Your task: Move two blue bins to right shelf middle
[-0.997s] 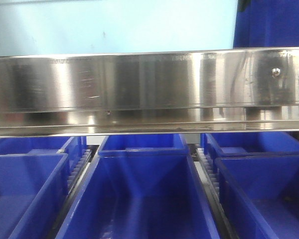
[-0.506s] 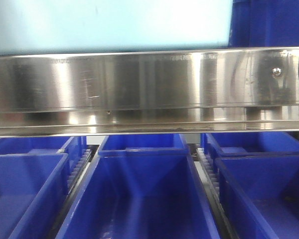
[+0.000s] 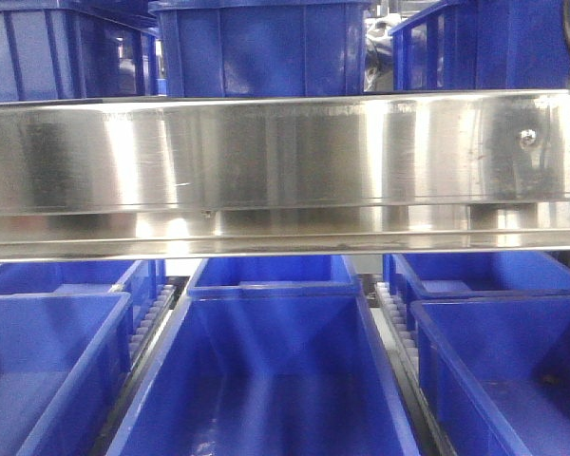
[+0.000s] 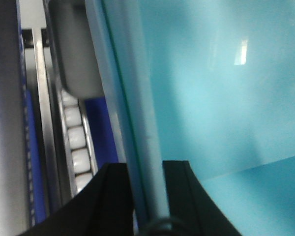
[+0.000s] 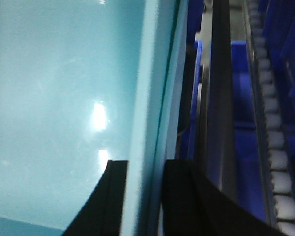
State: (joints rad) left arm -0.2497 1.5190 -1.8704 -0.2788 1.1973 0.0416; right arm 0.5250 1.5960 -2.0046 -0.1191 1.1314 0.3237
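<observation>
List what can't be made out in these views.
Left wrist view: the light-blue bin, gripped by the left gripper, fills the frame; its full extent is cut off.
Right wrist view: likewise at the right gripper.
Front view: the steel rail hides the bases of the upper blue bins; the top edge crops them. The light-blue bin and both grippers are out of frame.

The shelf rail is brushed metal, gleaming with streaked reflections; the blue bins are glossy plastic. The pale turquoise bin looks smooth, faintly shiny plastic, the rollers white plastic.
</observation>
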